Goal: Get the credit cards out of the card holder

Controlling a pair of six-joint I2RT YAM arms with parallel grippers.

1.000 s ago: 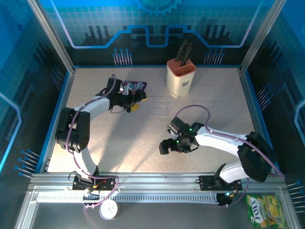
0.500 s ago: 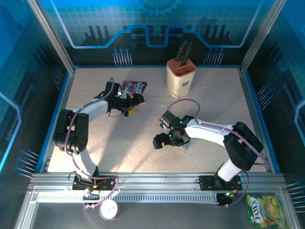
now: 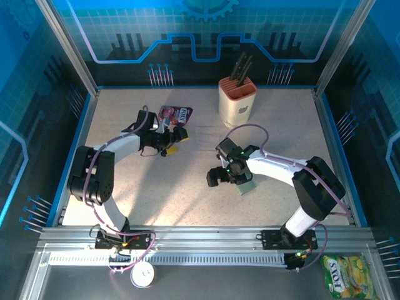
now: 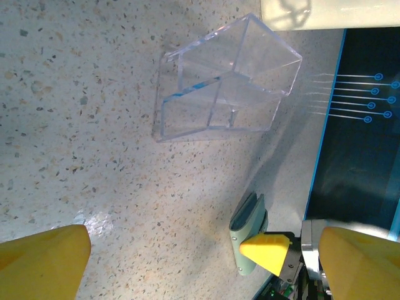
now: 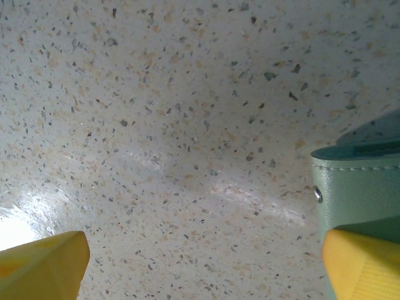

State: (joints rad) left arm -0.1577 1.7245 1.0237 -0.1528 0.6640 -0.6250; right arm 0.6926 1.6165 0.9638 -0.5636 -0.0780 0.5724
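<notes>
Over to the left gripper (image 3: 174, 142): yellow fingers (image 4: 40, 259) spread wide, nothing between, hovering just at 6 o'clock of the purple pouch (image 3: 175, 114). Clear plastic box (image 4: 225, 81) at 3 o'clock of that gripper. Right gripper (image 3: 215, 178): likewise wide apart and empty, low over the speckled table (image 3: 156, 187). Card holder (image 3: 246, 186) mid-table, folded, just at 4 o'clock of that gripper, right beside its finger (image 5: 365, 265).

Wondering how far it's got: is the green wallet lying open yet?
No, the green wallet lies folded shut on the table.
</notes>
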